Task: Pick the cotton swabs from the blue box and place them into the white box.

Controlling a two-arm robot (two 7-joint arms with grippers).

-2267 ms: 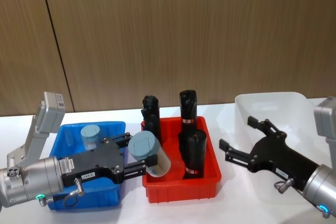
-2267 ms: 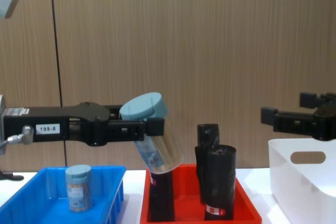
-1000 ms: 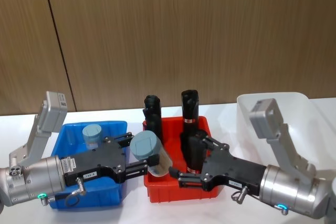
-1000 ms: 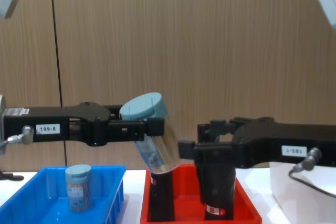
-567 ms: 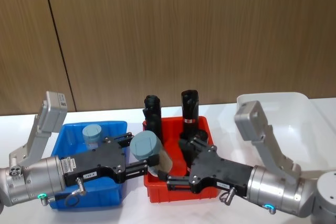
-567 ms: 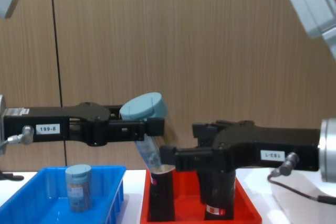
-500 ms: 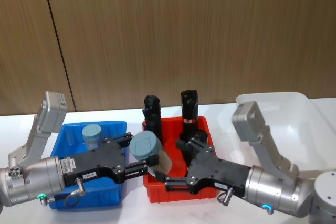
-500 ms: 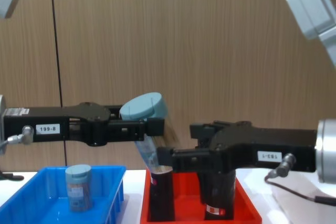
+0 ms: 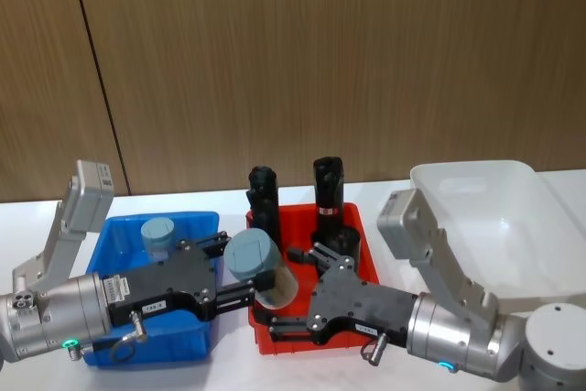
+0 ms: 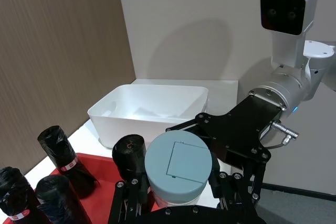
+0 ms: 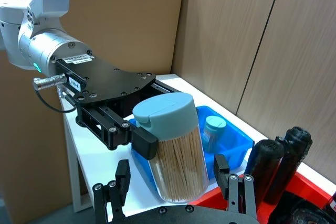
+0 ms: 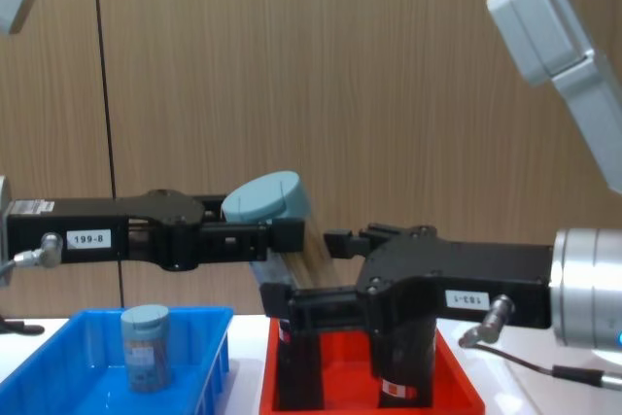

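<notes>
My left gripper [image 9: 236, 269] is shut on a cotton swabs jar [image 9: 261, 272], a clear cylinder with a grey-blue lid. It holds the jar tilted in the air over the left end of the red bin [image 9: 359, 226]. My right gripper [image 9: 288, 292] has come in from the right and is open. Its fingers [image 11: 122, 178] stand on either side of the jar's lower body [image 11: 179, 166] with gaps. A second cotton swabs jar [image 9: 158, 234] stands in the blue box [image 9: 124, 226]. The white box [image 9: 485, 203] sits at the far right, with nothing in the part I see.
Four tall black rolls [image 9: 328, 185] with red-white labels stand in the red bin, between the blue and white boxes and right under both grippers. A wooden wall runs behind the white table [image 9: 27, 217].
My right arm has swung left from over the white box, and its open fingers now straddle the held jar. The left gripper and its jar have stayed put.
</notes>
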